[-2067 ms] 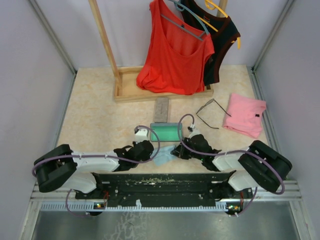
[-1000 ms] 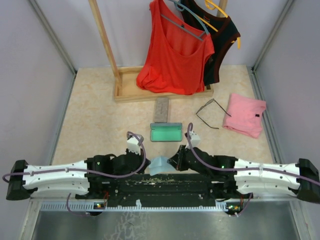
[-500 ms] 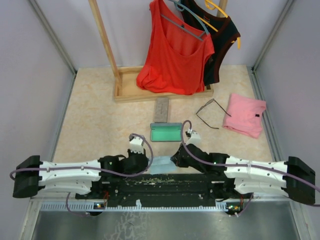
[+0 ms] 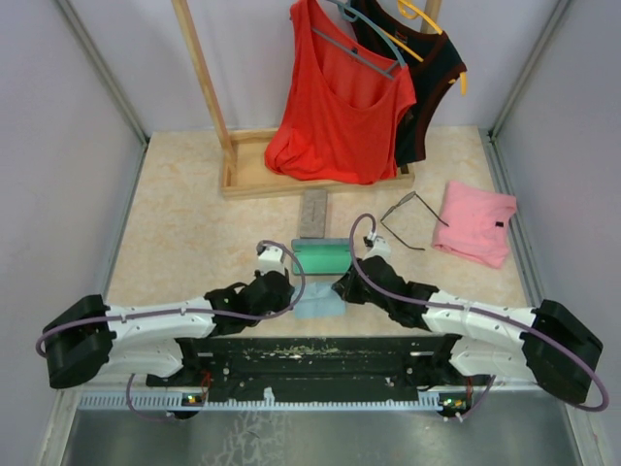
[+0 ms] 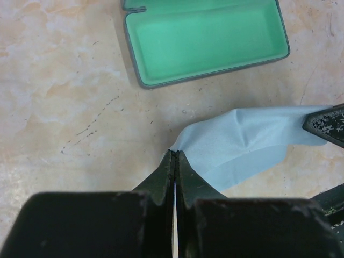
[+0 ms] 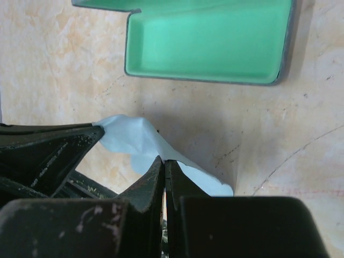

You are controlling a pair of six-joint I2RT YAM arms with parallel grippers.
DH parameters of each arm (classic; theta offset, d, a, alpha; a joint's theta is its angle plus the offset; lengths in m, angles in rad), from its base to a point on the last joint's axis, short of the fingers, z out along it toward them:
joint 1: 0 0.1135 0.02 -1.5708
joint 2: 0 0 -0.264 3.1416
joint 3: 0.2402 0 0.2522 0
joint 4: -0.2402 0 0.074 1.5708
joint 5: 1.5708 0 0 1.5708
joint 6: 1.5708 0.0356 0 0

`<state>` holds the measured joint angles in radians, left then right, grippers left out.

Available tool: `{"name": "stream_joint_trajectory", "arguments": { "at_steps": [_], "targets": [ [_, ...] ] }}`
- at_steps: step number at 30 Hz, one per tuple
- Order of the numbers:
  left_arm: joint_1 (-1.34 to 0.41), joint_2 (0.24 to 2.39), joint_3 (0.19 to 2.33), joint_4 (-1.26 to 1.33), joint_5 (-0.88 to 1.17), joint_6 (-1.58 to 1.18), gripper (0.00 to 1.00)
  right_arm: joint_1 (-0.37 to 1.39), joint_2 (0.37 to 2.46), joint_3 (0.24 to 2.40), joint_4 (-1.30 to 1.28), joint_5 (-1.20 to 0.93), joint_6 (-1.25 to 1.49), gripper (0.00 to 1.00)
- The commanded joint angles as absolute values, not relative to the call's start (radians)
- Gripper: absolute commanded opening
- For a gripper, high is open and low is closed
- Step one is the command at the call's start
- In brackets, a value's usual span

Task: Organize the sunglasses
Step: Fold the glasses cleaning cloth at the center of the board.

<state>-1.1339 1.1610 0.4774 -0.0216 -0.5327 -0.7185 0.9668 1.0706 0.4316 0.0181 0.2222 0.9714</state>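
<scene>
Left hand (image 5: 174,161): fingers pressed together on the left corner of the light blue thin wiping cloth (image 5: 242,140); no gap shows between them.
Cloth: stretched between both hands, just near of the case. Probably held by two edges to keep it flat for folding or laying in.
Open grey oblong case with mint-green lining (image 4: 322,258): lies lid-back on the beige marbled surface (image 4: 184,223), empty, so it looks ready to be filled.
Right hand (image 6: 164,164): fingers closed on the cloth's opposite edge, pinching it.
Sunglasses (image 4: 401,221): one thin dark wire-framed pair, arms unfolded, lying on the surface well right of the case, just beside a folded pink fabric piece (image 4: 475,223); untouched. A second pair is not visible.
</scene>
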Motion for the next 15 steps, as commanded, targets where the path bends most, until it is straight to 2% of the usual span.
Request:
{"name": "stream_joint_trajectory", "arguments": {
  "at_steps": [1, 15],
  "targets": [
    [-1.122, 1.203, 0.466, 0.075, -0.48, -0.667, 0.0, 0.929, 1.095, 0.425, 0.109, 0.175, 0.922, 0.0],
    [-1.121, 1.229, 0.433, 0.089, -0.465, -0.707, 0.0, 0.906, 1.091, 0.374, 0.115, 0.134, 0.923, 0.0]
  ]
}}
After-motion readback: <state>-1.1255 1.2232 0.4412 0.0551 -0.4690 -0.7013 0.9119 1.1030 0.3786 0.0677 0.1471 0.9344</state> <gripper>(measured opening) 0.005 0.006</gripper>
